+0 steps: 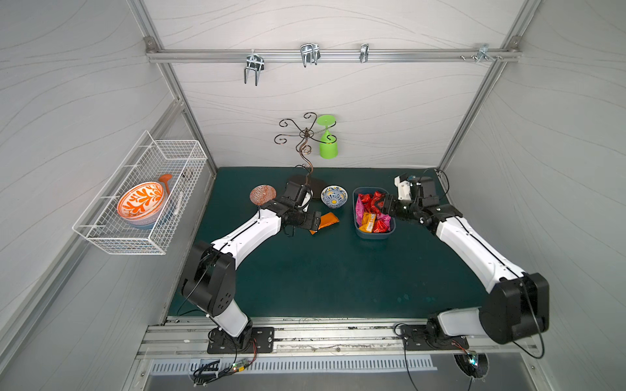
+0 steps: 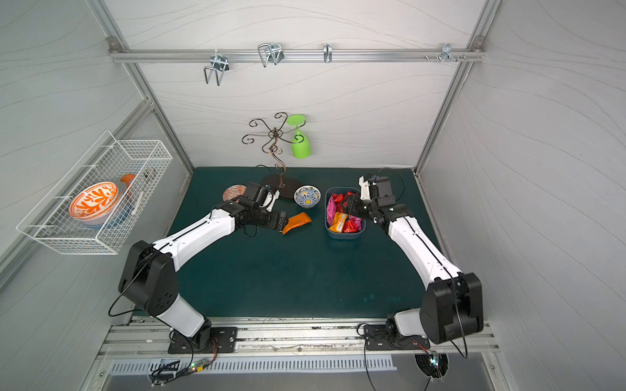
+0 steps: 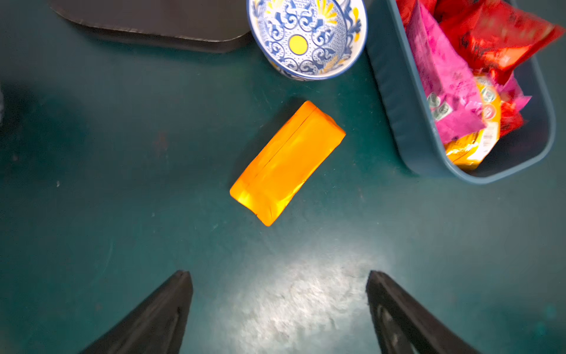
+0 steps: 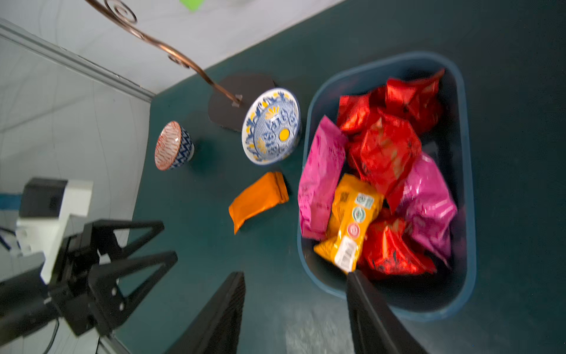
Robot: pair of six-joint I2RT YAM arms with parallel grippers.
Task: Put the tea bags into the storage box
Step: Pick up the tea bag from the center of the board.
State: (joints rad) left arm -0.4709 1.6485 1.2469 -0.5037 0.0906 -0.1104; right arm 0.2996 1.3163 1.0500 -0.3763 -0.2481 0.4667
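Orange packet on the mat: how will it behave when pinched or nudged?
Probably soft: the orange packet looks puffed, with creased foil, so it should dent when pinched. Likely light for its bulk, and the glossy skin may slip. It lies flat on the mat, so it should slide, not roll.

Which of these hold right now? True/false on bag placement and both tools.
1. An orange tea bag lies on the mat, outside the storage box. True.
2. The left tool is shut on it. False: it is open and apart from the bag.
3. The patterned bowl holds a bag. False: it is empty.
4. Several tea bags lie in the box. True.
5. The right tool is open. True.
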